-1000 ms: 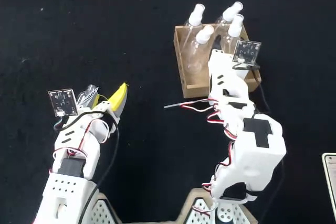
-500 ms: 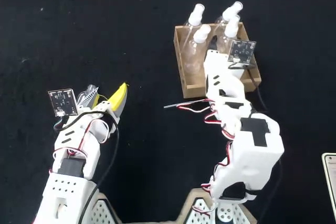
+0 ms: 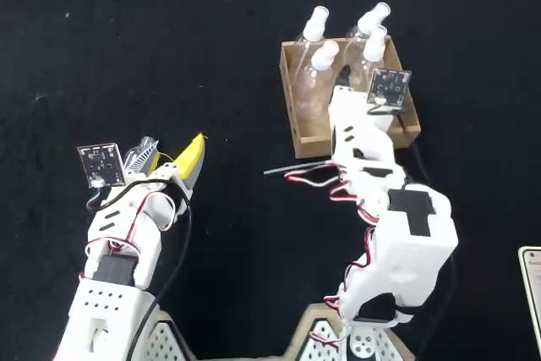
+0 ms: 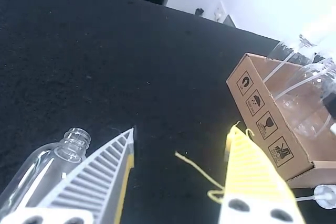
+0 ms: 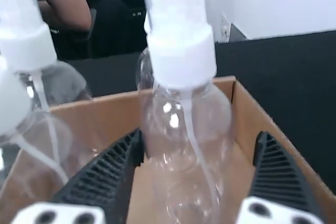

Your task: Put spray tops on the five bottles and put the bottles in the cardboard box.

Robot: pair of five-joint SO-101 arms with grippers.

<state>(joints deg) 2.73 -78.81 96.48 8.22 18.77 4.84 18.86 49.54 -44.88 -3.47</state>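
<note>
Beside the left tool, an open-necked bottle, base out of frame.

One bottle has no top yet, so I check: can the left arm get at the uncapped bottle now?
Probably yes. The uncapped bottle lies on the table right beside the open left gripper, with nothing between them.

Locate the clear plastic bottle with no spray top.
Left wrist view: the clear uncapped plastic bottle lies on the black table beside the left claw, apart from the brown cardboard box.
</note>
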